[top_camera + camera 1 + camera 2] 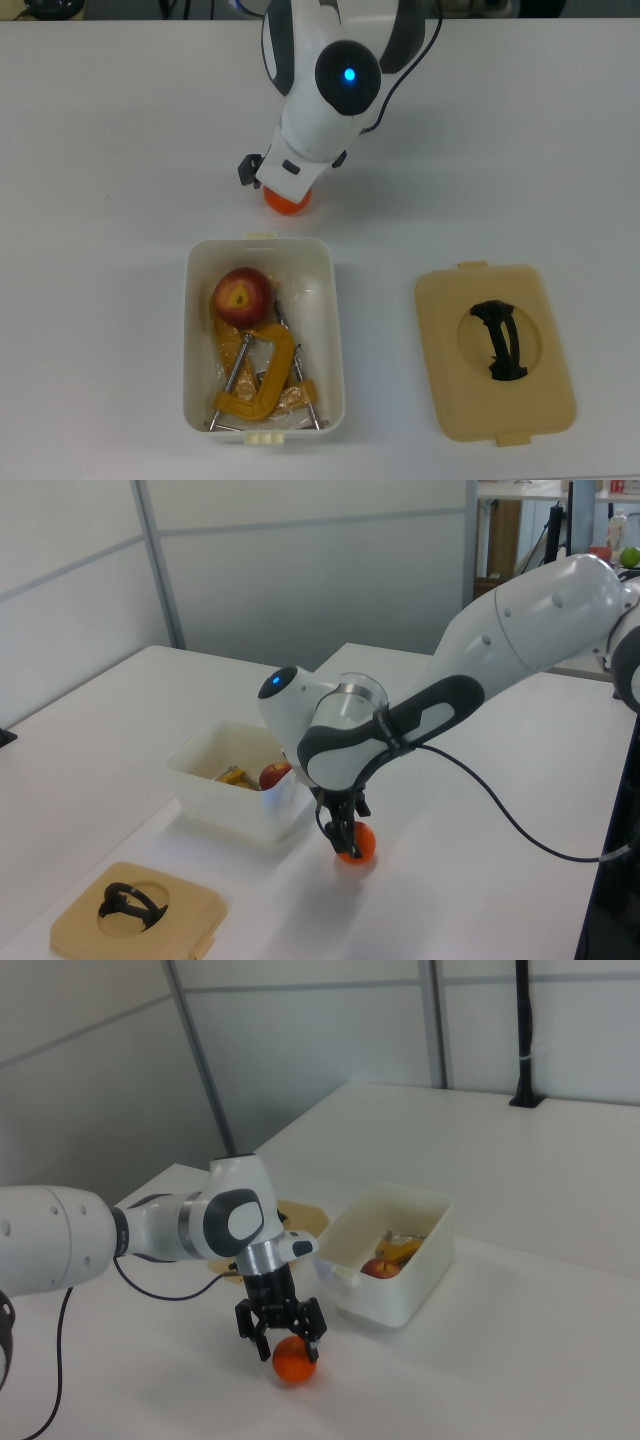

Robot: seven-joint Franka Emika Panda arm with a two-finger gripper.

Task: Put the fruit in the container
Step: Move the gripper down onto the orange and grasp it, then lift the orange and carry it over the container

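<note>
- Presently the gripper [285, 1337] is low over the orange fruit [294, 1361], which sits on the white table [100, 150] just outside the container [335, 330].
- Fingers [313, 1328] stand spread, one on each side of the orange's upper half in the right view; contact with the skin cannot be confirmed from where I stand, so I record them as apart and astride the fruit.
- In the top view the arm's wrist covers most of the orange, leaving only its lower edge visible beside the container's short side with the cream tab [259, 235].
- Red apple [242, 295], yellow patch upward, lies inside the container at the end nearest the orange.
- Yellow clamps [262, 380] fill the remainder of the container, touching the apple.
- Tan lid [494, 350] with black handle [500, 340] lies flat on the table, well apart from the container, on the top view's right.
</note>
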